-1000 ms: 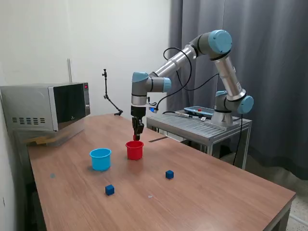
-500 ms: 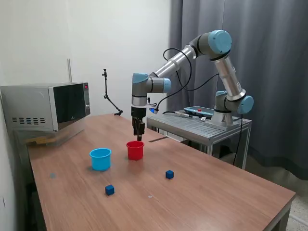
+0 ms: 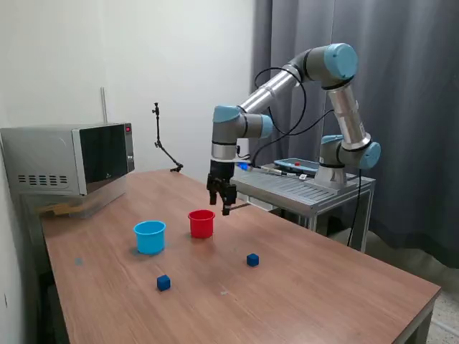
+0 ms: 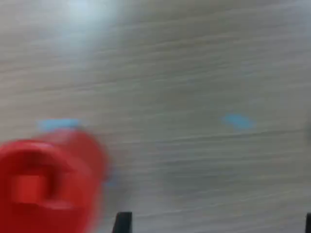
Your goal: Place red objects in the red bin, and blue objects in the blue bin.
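The red bin stands mid-table, with the light blue bin beside it on the exterior view's left. Two blue objects lie nearer the front: one dark blue cube and another. My gripper hangs above the table, just to the exterior view's right of the red bin, open and empty. The wrist view is blurred by motion. It shows the red bin from above with a brighter red block inside, and one dark fingertip at the frame's edge, far from the other.
A microwave sits at the table's far corner on the exterior view's left. A thin jointed stand rises behind it. The arm's base stands on a metal cart beyond the table, in front of a grey curtain.
A second ago the gripper held something small and red over the red bin. That piece is gone from the fingers, and the gripper has swung to the exterior view's right.
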`<action>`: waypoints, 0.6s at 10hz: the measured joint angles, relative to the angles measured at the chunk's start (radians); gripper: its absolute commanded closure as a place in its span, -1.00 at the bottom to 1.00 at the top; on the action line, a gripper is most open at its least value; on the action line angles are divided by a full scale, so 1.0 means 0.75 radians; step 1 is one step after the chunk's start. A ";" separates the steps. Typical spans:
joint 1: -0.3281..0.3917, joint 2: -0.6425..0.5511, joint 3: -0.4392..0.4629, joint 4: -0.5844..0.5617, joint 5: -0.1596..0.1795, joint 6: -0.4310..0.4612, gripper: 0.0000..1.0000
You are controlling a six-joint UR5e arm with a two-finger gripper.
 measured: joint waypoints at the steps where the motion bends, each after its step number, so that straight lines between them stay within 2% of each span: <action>1: 0.089 -0.004 0.005 0.002 0.025 -0.018 -1.00; 3: 0.212 -0.002 0.051 0.023 0.064 -0.037 -1.00; 6: 0.315 0.046 0.124 0.029 0.077 -0.042 -1.00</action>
